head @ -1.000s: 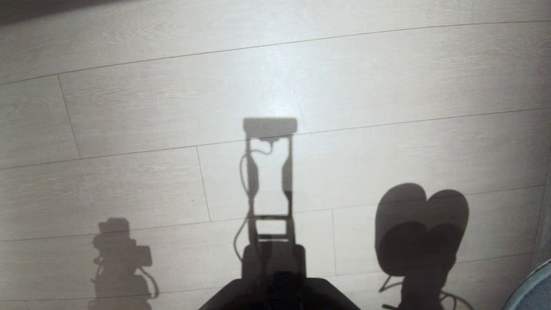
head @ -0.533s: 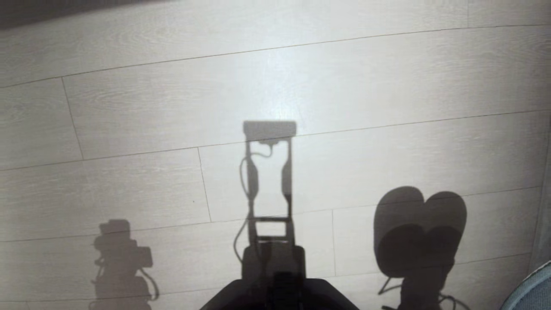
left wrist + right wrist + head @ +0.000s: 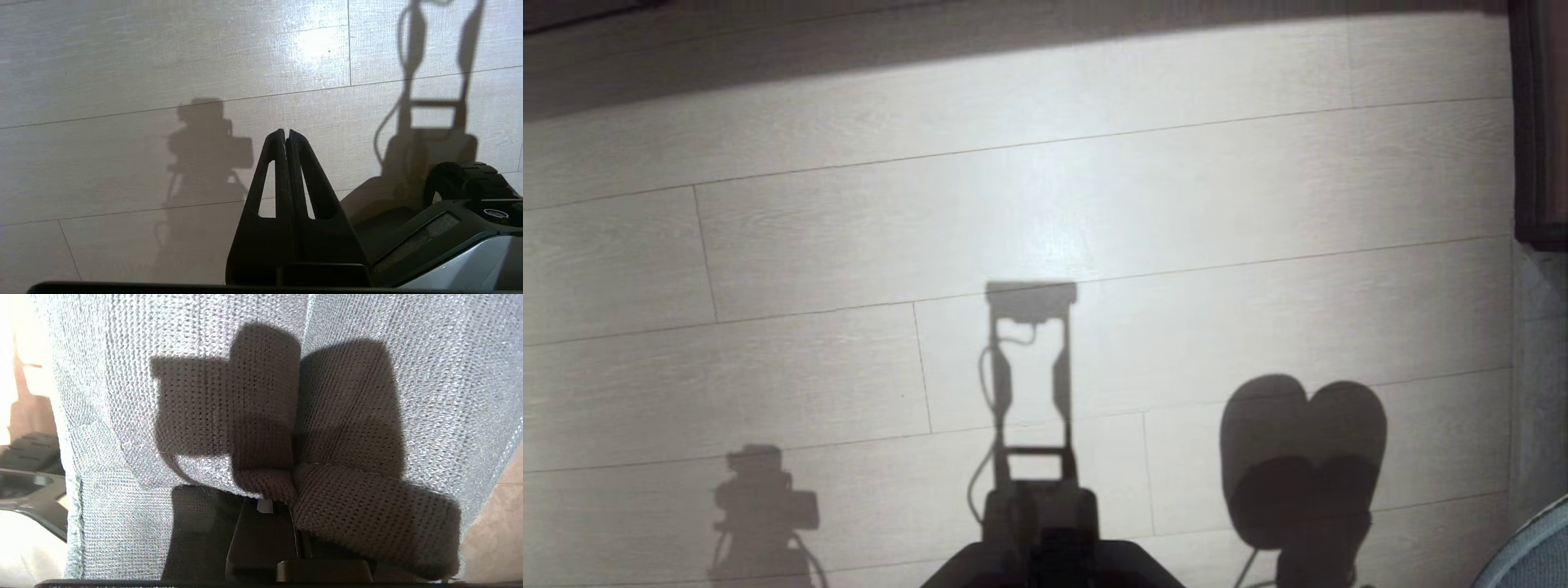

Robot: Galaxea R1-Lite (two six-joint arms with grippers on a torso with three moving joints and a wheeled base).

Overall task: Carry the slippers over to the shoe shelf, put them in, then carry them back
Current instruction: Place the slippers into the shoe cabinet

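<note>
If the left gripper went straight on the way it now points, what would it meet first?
Most likely the bare wood floor. The left gripper, jaws shut and empty, points down at it with nothing between in the left wrist view, only shadows.

Bare plank floor [image 3: 1045, 188] ahead, open passage; dark furniture edge [image 3: 1539, 122] blocks far right; robot base [image 3: 1054, 563] below.

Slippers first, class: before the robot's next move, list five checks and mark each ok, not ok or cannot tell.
1. Slippers held: ok, the right gripper is shut on the grey knit fabric.
2. Both slippers in the grip: ok, two toe shapes show in their shadow on the floor.
3. Left gripper free: ok, shut on nothing above bare floor.
4. Shoe shelf in view: not ok; only a dark edge shows at the head view's right.
5. Boards ahead unobstructed: ok, only shadows.
</note>
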